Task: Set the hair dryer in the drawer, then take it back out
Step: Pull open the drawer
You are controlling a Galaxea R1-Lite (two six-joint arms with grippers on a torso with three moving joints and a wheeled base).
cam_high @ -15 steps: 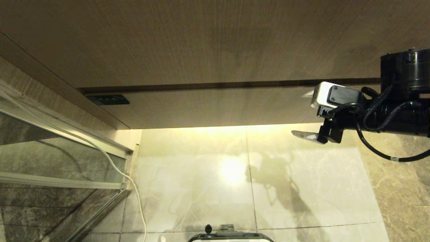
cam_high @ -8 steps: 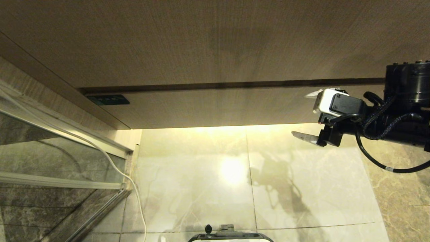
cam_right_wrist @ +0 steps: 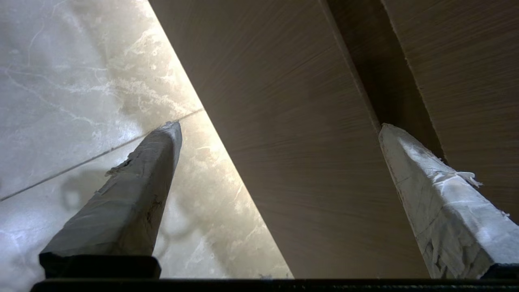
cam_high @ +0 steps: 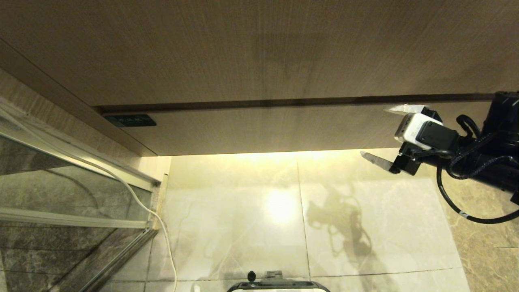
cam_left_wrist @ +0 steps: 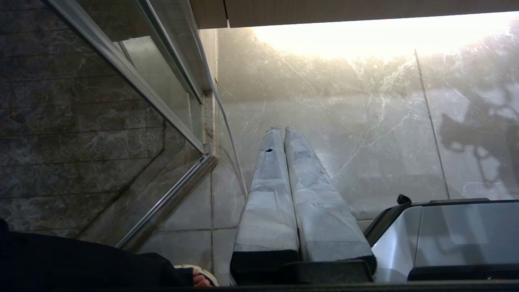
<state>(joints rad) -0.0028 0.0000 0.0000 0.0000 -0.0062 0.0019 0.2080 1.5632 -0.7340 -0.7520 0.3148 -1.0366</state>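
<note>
**Partner:** Where's the hair dryer?

**Me:** I can't see it in any of my views. What's in front of me is the drawer [cam_high: 263,127], a long wood-grain front with no handle. It looks closed, with only a dark groove [cam_high: 259,103] along its top edge and the pale marble floor [cam_high: 243,227] below.

**Partner:** And your arms?

**Me:** My right gripper [cam_high: 377,132] is at the right end of that front with its jaws spread wide and nothing in them. One finger is up by the groove, the other is under the lower edge, and the panel sits between them. I can't tell whether either finger touches the wood. My left gripper [cam_left_wrist: 282,130] hangs parked, pointing at the floor, with its jaws pressed together on nothing.

**Partner:** How will the dryer handle once you find it?

**Me:** I expect a hard, smooth plastic shell that's light but slippery. The fat barrel may be too wide for a sure grip. I'd take the handle close to where it meets the barrel, so the nose doesn't swing down. The cord and plug will probably trail, and they could catch on the drawer's edge going in or coming out.

**Partner:** So what comes first?

**Me:** Opening the drawer, I think. With no handle, the top groove and the lower edge both look like places to pull.
</note>
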